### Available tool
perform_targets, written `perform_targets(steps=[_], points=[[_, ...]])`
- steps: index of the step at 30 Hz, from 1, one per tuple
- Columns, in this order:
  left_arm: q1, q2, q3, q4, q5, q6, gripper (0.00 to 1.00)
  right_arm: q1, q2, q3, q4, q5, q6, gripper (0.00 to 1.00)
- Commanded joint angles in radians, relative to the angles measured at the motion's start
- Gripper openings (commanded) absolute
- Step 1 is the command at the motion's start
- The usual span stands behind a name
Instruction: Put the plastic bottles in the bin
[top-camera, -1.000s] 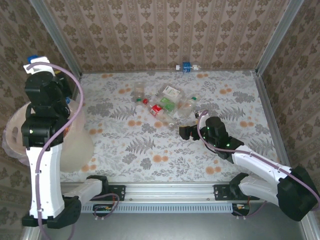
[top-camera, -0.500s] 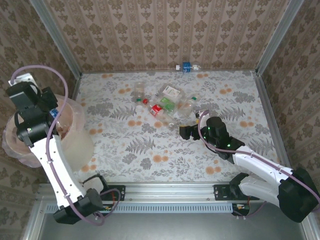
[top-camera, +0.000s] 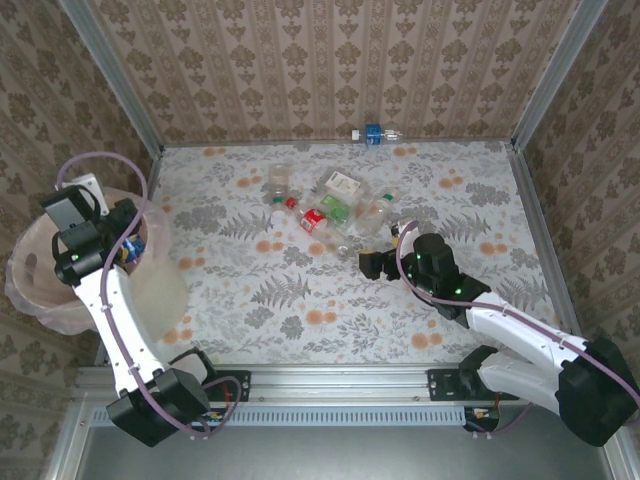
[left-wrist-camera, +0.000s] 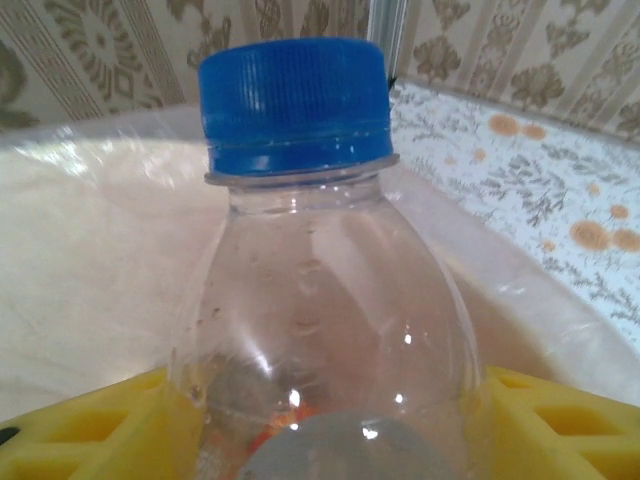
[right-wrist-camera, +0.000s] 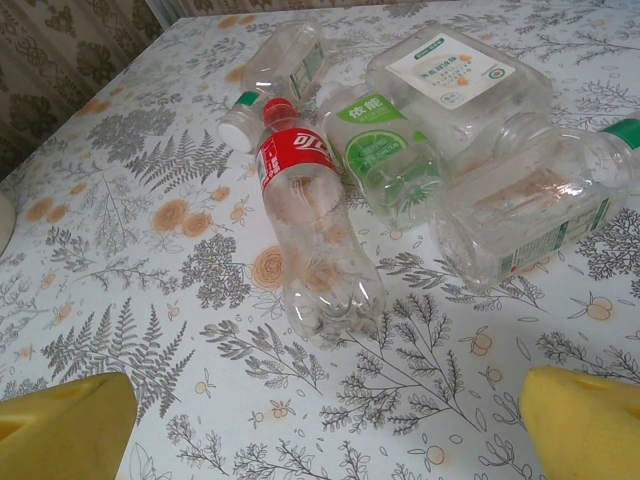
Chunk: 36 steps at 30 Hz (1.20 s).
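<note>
A clear plastic bottle (left-wrist-camera: 320, 290) with a blue cap sits between the yellow fingers (left-wrist-camera: 90, 425) of my left gripper (left-wrist-camera: 325, 430), which is part open around it. It hangs over the mouth of the bin (left-wrist-camera: 90, 260), the pale tub at the table's left edge (top-camera: 40, 290); the left gripper (top-camera: 128, 243) is above its rim. Several more bottles lie in a cluster (top-camera: 335, 210) mid-table. The nearest has a red label (right-wrist-camera: 315, 230), with a green-labelled one (right-wrist-camera: 385, 150) beside it. My right gripper (right-wrist-camera: 325, 425) stands open just short of the red-labelled bottle, low over the table (top-camera: 370, 263).
A blue-labelled bottle (top-camera: 375, 134) lies alone against the back wall. Metal frame posts and patterned walls close in the floral table on three sides. A bottle with a green cap (right-wrist-camera: 530, 210) lies to the right of the cluster.
My left arm has swung down and out from high above the bin, bringing the blue-capped bottle low over its mouth. The right arm has not moved.
</note>
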<state>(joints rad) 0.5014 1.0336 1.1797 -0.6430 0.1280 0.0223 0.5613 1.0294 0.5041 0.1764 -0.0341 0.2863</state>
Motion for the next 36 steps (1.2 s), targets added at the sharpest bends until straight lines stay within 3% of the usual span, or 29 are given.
perform_targets(steps=[1,19,27,32,36], points=[[0.008,-0.009,-0.006,0.022,0.022,0.016,0.7,0.008,0.018,0.039,-0.003,-0.008,-0.027,1.0],[0.007,-0.006,0.102,-0.03,0.119,-0.085,0.99,0.008,0.044,0.105,0.005,-0.043,0.003,1.0],[0.007,-0.017,0.19,-0.062,0.174,-0.197,1.0,0.008,0.052,0.109,0.009,-0.038,0.013,1.0],[-0.001,-0.052,0.236,-0.063,0.288,-0.315,1.0,0.008,0.06,0.102,0.023,-0.016,0.03,1.0],[-0.078,-0.112,0.204,0.022,0.362,-0.421,1.0,0.008,0.082,0.102,0.031,0.018,0.057,1.0]])
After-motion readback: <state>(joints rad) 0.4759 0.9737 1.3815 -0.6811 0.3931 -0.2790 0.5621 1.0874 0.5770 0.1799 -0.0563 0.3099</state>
